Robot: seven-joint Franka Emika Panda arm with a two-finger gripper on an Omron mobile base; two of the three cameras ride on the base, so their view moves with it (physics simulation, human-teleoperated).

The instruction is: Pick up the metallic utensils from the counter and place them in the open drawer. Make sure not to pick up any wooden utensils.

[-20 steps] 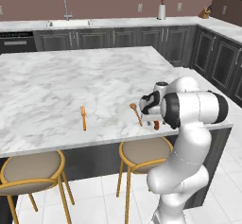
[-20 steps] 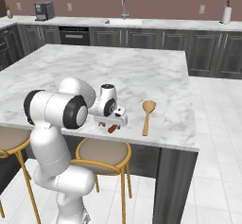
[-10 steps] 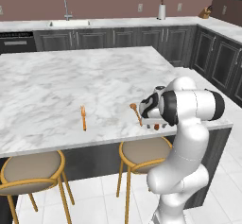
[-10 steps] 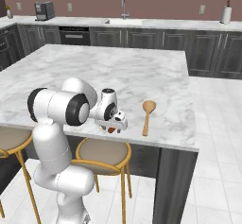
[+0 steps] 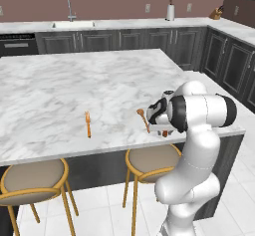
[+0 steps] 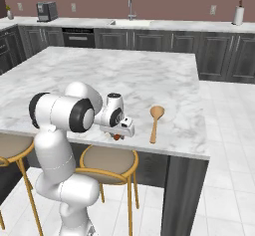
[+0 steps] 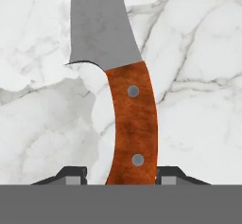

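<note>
A knife with a silver blade (image 7: 101,24) and an orange-brown riveted handle (image 7: 130,124) lies on the white marble counter (image 5: 74,90) near its front edge. My gripper (image 7: 122,176) is down over it, fingertips on either side of the handle, the left one with a small gap to it. From the base views the hand (image 5: 163,128) (image 6: 118,130) hangs low at the counter edge, with a bit of the reddish handle (image 6: 117,137) under it. The wooden spoon (image 5: 143,119) (image 6: 155,123) lies beside the hand. The wooden fork (image 5: 88,123) lies further left. The open drawer is out of view.
Two round stools (image 5: 149,160) (image 5: 32,180) stand under the counter's front edge, below the arm. A sink and faucet (image 5: 72,18) sit on the back counter, with dark cabinets (image 5: 219,60) at the right.
The hand has sunk a little lower onto the knife at the counter edge. Its fingers have come in from wide apart to stand close around the handle.
</note>
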